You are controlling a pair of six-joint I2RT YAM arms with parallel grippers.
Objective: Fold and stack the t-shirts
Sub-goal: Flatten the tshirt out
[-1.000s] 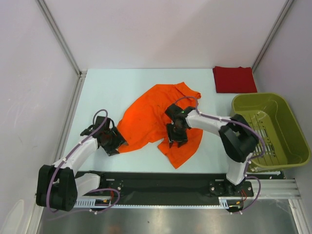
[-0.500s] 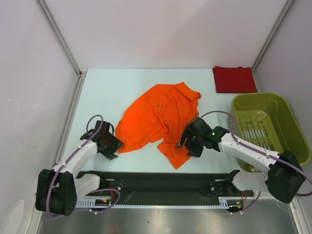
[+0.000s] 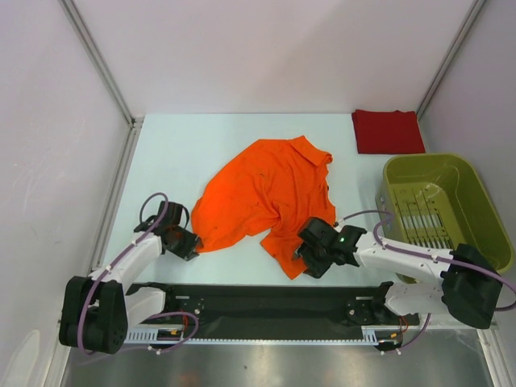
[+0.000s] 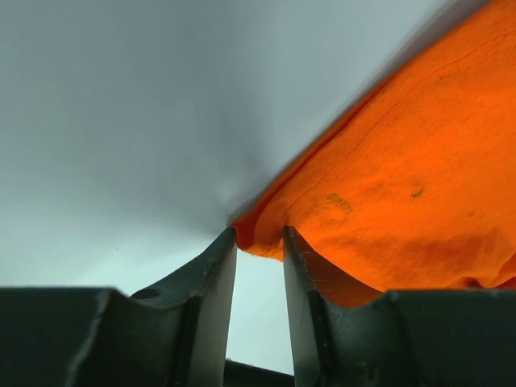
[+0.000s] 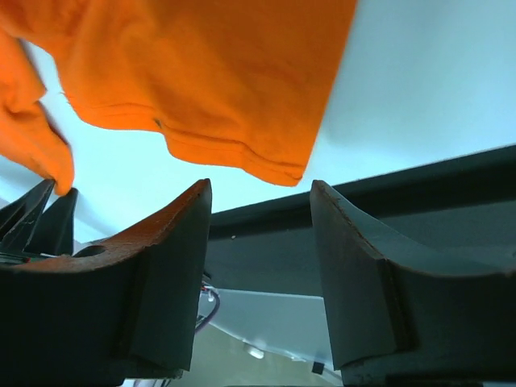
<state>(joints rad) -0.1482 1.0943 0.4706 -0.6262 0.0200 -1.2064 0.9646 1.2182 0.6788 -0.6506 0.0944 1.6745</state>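
Observation:
The bright orange t-shirt (image 3: 262, 193) lies crumpled and unfolded in the middle of the table. The dark red t-shirt (image 3: 387, 131) lies folded as a rectangle at the back right. My left gripper (image 3: 189, 242) is low at the orange shirt's near-left corner. In the left wrist view that corner of the orange t-shirt (image 4: 403, 169) lies between the tips of my left gripper (image 4: 258, 238), whose jaws stand narrow with bare table showing between them. My right gripper (image 3: 310, 256) is at the shirt's near corner. It is open (image 5: 260, 187) and empty, with the orange t-shirt's hem (image 5: 234, 153) just beyond the tips.
An olive-green plastic basket (image 3: 476, 201) stands at the right edge. The black rail (image 3: 266, 302) with the arm bases runs along the near edge, close to my right gripper. White walls enclose the table on the left, back and right.
The right arm has swung from the near part of the orange shirt to its near corner. The left gripper has drawn slightly nearer and its jaws have narrowed around the shirt's corner.

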